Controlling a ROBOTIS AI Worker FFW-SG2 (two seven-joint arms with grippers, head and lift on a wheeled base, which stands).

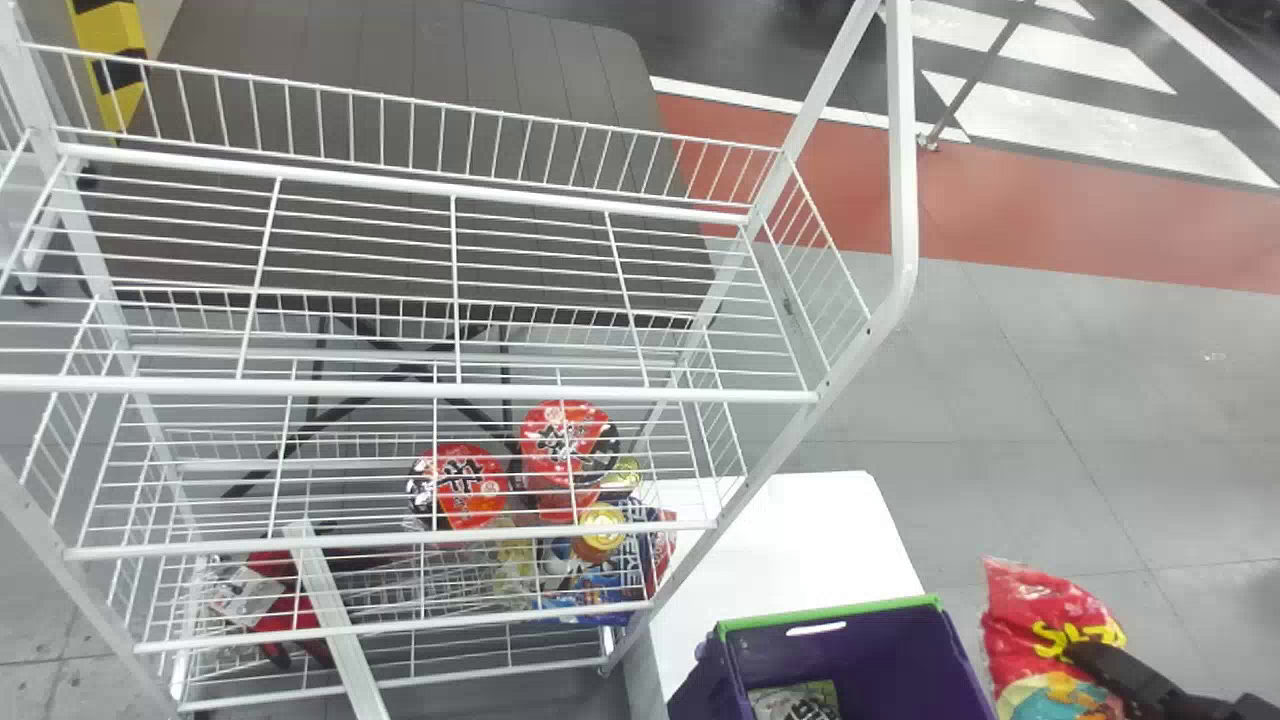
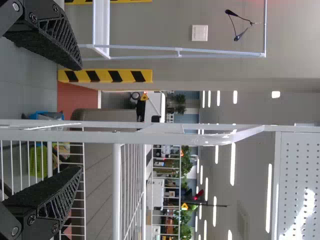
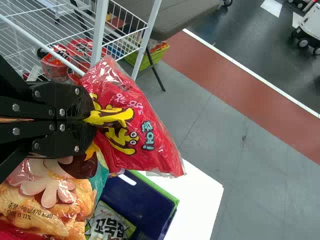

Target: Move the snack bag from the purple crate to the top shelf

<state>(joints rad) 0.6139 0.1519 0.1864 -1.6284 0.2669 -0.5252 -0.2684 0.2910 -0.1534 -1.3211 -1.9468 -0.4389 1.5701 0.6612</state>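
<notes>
In the head view my right gripper point(image 1: 1085, 655) is at the lower right, shut on the red snack bag point(image 1: 1050, 620), to the right of the purple crate point(image 1: 860, 660). The right wrist view has the right gripper point(image 3: 90, 117) pinching the middle of the snack bag point(image 3: 132, 135), with the crate point(image 3: 142, 200) beyond it. The white wire rack's top shelf point(image 1: 420, 280) spans the left of the head view and holds nothing. My left gripper point(image 2: 80, 120) stands open in the left wrist view, nothing between its fingers, near the rack's white bars.
The crate stands on a white table point(image 1: 790, 540) at the rack's right side and holds another snack bag point(image 1: 795, 700). Red bowl packs point(image 1: 460, 485) and other goods sit on lower rack levels. The rack's right upright point(image 1: 903, 150) rises between the top shelf and the open floor.
</notes>
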